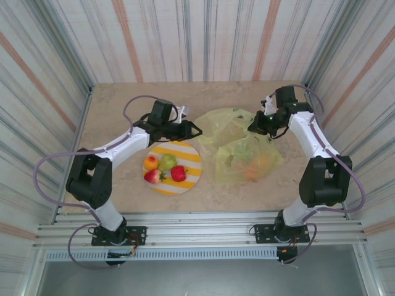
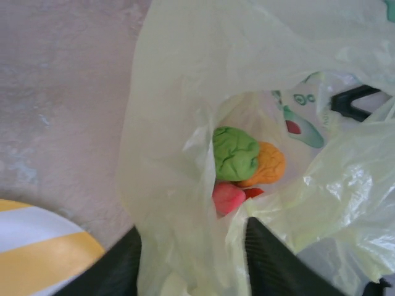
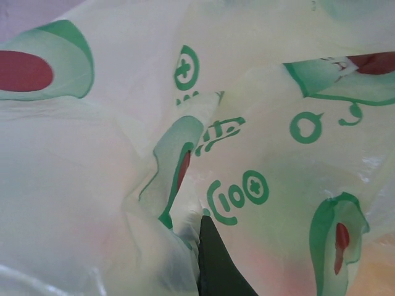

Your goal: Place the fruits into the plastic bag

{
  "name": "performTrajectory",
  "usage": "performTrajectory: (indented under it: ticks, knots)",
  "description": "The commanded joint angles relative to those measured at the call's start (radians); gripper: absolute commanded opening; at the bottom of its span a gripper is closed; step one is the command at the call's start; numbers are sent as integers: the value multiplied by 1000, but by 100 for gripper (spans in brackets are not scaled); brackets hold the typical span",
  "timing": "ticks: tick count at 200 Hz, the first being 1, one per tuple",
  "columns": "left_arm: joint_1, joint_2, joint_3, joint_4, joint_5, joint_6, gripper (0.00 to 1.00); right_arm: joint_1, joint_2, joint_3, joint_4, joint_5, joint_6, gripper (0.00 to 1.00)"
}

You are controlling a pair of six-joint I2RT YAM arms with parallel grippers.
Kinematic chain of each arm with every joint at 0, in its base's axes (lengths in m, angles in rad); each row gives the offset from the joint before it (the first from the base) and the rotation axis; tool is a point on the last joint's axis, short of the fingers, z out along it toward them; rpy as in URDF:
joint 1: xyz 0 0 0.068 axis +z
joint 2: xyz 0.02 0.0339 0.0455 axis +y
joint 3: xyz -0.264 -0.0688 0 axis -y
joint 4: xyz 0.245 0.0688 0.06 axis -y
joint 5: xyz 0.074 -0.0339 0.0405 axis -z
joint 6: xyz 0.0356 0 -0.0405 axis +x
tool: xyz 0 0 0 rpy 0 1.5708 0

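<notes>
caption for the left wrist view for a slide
Left end effector open at the plastic bag, with a green fruit, an orange fruit and a pink fruit inside.

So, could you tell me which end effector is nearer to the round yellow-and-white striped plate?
Left. The left end effector hovers just past the striped plate's far rim, at the translucent yellow plastic bag's mouth; the right end effector is across the bag, gripping it.

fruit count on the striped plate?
4: orange-yellow one far left, green one far right, red-yellow one near left, red one near right. None looks hidden there.
</notes>
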Motion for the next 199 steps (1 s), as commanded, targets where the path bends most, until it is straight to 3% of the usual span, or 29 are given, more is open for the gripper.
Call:
performTrajectory:
  ticks: [1,40,64,97,113,133,199]
  knots:
    - [9,-91,-39,-76,-95,72,56,-6,20,-1,32,-46,34,0]
    - [9,-302,-198,-159,-298,130,81,-3,34,-11,49,-58,39,0]
    - [-11,-434,-291,-229,-339,148,84,-4,39,-13,50,-61,35,0]
    - [-171,-536,-345,-366,-496,110,87,-4,50,-13,53,-61,31,0]
    - [-225,-556,-370,-399,-561,65,88,-2,56,-13,60,-66,33,0]
    - [-251,-553,-397,-387,-568,21,89,0,64,-10,64,-69,34,0]
    - [-305,-378,-366,-357,-595,1,89,4,66,-21,75,-73,34,0]
